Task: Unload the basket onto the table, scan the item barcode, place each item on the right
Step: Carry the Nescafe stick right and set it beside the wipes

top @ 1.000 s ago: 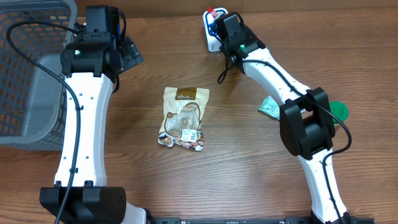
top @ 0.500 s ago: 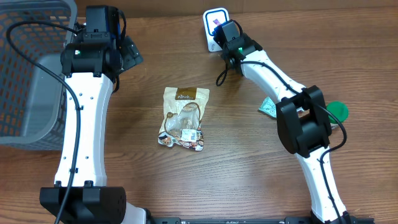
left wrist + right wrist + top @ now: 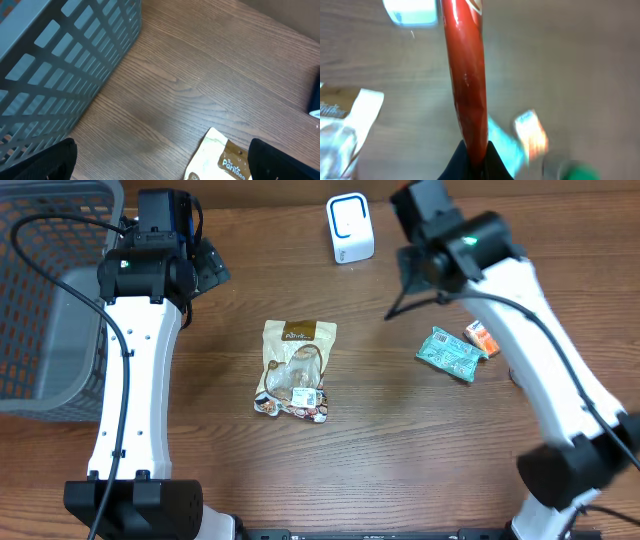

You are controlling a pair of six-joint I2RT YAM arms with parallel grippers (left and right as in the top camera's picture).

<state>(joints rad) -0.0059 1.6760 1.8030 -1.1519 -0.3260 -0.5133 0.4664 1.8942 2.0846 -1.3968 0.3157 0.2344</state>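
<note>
My right gripper [image 3: 476, 152] is shut on a thin red packet [image 3: 465, 75], which sticks out edge-on from the jaws in the right wrist view. In the overhead view the right arm [image 3: 465, 245] hangs over the table to the right of the white barcode scanner [image 3: 350, 227], and the packet is hidden under the wrist. The scanner [image 3: 412, 11] shows at the top left of the wrist view, apart from the packet. My left gripper [image 3: 160, 160] is open and empty, high above the table near the basket.
A grey mesh basket [image 3: 40, 300] fills the far left. A cream and brown snack bag [image 3: 295, 370] lies mid-table. A teal packet [image 3: 452, 352] and a small orange box [image 3: 482, 337] lie at the right, under the right arm.
The right arm has swung away from the scanner to the right with the red packet in its jaws. The scanner now stands uncovered. The left arm has not moved.
</note>
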